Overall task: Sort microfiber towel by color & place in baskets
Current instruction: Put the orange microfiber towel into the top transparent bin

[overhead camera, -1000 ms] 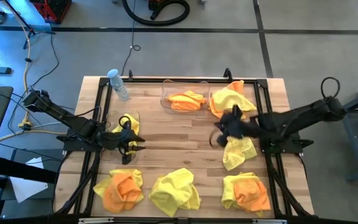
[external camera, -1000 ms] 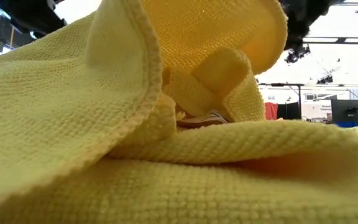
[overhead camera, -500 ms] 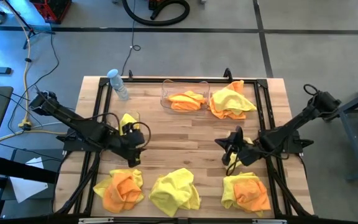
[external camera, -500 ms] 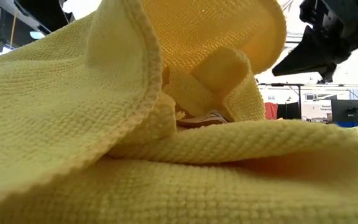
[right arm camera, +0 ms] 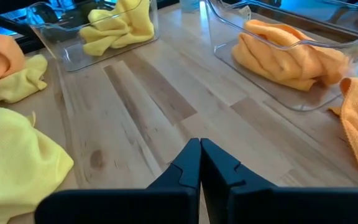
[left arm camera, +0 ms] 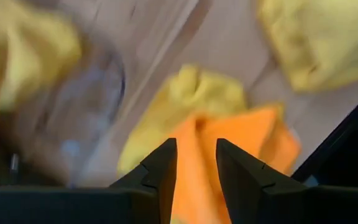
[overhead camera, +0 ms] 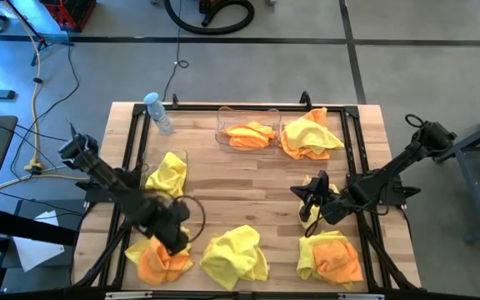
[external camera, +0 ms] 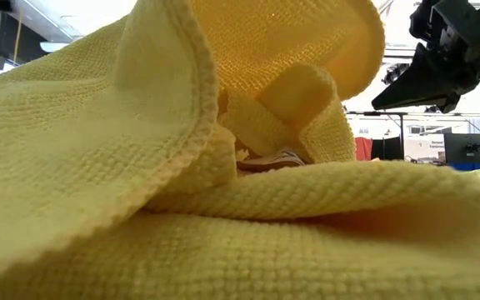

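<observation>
On the desk (overhead camera: 248, 175), the orange towel (left arm camera: 229, 155) lying on a yellow one at the near left corner is best pinched alone, the left pincer (left arm camera: 194, 163) hovering narrowly parted above it, and the right pincer (right arm camera: 200, 163) waiting shut and empty.

Two baskets (overhead camera: 248, 133) — one water bottle (overhead camera: 158, 112) — two arms.

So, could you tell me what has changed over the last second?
The left gripper left the yellow towel in the left basket and moved to the orange-and-yellow pile. The right gripper, shut, no longer holds a yellow towel and has moved lower. The orange towel in the far basket stayed put.
</observation>
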`<action>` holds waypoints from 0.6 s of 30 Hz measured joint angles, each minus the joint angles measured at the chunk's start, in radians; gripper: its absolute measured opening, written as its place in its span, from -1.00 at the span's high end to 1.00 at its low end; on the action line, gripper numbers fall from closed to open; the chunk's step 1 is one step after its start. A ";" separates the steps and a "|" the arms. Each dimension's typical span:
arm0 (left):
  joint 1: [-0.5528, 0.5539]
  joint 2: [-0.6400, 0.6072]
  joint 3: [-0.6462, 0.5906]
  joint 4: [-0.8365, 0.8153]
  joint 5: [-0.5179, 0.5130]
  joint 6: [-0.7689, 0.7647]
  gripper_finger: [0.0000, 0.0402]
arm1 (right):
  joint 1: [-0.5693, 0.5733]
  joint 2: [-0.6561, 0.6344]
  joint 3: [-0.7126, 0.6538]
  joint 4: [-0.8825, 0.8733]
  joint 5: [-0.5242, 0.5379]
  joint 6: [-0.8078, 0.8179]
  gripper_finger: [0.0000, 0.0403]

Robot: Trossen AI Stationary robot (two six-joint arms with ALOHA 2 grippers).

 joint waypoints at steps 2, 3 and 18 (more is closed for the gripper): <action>-0.038 0.022 0.015 -0.037 0.027 -0.085 0.54 | 0.000 0.000 0.000 0.000 0.000 0.000 1.00; -0.054 0.029 0.015 -0.042 0.036 -0.125 0.55 | 0.000 0.000 0.000 0.000 0.000 0.000 1.00; -0.119 0.071 -0.019 0.004 0.091 -0.290 0.55 | 0.000 0.000 0.000 0.111 -0.001 -0.109 1.00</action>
